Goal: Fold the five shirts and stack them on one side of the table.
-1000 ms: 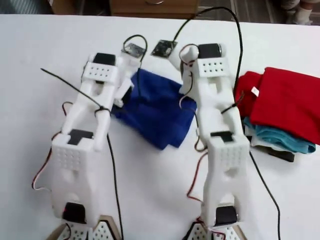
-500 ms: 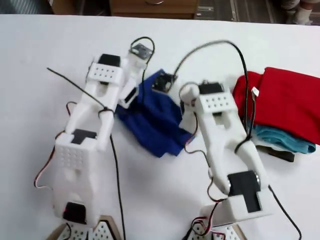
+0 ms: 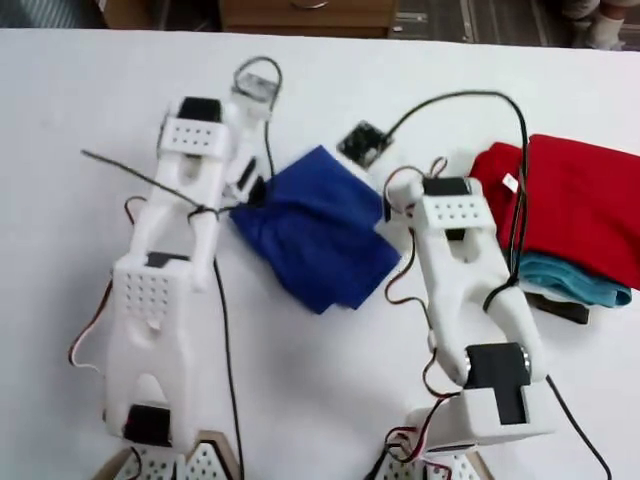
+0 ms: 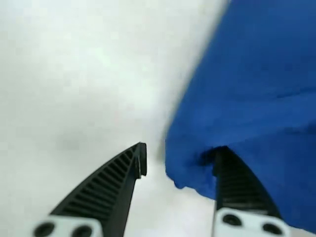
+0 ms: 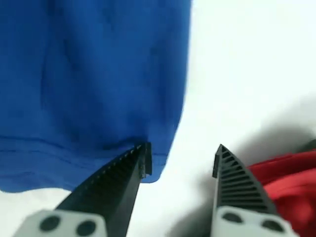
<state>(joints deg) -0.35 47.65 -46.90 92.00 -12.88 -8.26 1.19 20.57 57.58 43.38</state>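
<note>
A folded blue shirt (image 3: pixel 320 232) lies on the white table (image 3: pixel 80 90) between the two arms. My left gripper (image 3: pixel 248 185) sits at its left corner. In the left wrist view that gripper (image 4: pixel 181 148) is open, and the blue shirt's (image 4: pixel 247 89) corner lies partly under one finger (image 4: pixel 236 185). My right gripper (image 3: pixel 386 208) is at the shirt's right edge. In the right wrist view it (image 5: pixel 183 148) is open over bare table, one fingertip (image 5: pixel 140 160) touching the hem of the blue shirt (image 5: pixel 98 74). A red shirt (image 5: pixel 289 180) shows beside it.
At the right side of the table a stack holds a red shirt (image 3: pixel 570 205) on top, a teal one (image 3: pixel 565 280) under it, then white and black layers (image 3: pixel 560 308). Cables loop over both arms. The table's far and left parts are bare.
The right arm has drawn back from beyond the shirt to its right edge. The blue shirt lies in about the same place. The left gripper has moved slightly left.
</note>
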